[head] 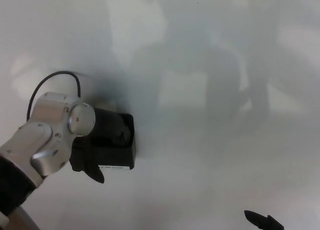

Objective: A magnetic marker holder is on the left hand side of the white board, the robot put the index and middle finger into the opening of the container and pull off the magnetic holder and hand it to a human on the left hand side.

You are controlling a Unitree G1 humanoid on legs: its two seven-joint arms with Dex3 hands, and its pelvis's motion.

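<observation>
The worry from here is a slip: if the fingers sit too shallow in the opening when the arm pulls back, the magnet may win and the holder (116, 149) will stay stuck, or it may pop free suddenly, tip off the fingers and drop before any person gets it. A pull at an angle could also just slide it along the whiteboard (210, 65) instead of lifting it off.

The left hand (87, 162) is pressed up against the holder's left side, with one black finger poking out beneath at about seven o'clock. The wrist blocks my sight, so I cannot tell whether the fingers are truly hooked inside or only resting against it.

The holder is a small black box, dull and boxy, with a white label strip along its bottom edge and an open top. It sits flat on the board toward eight o'clock in the view.

Only the tip of the right hand (264, 220) shows, at five o'clock, well apart; its pose I can't make out
</observation>
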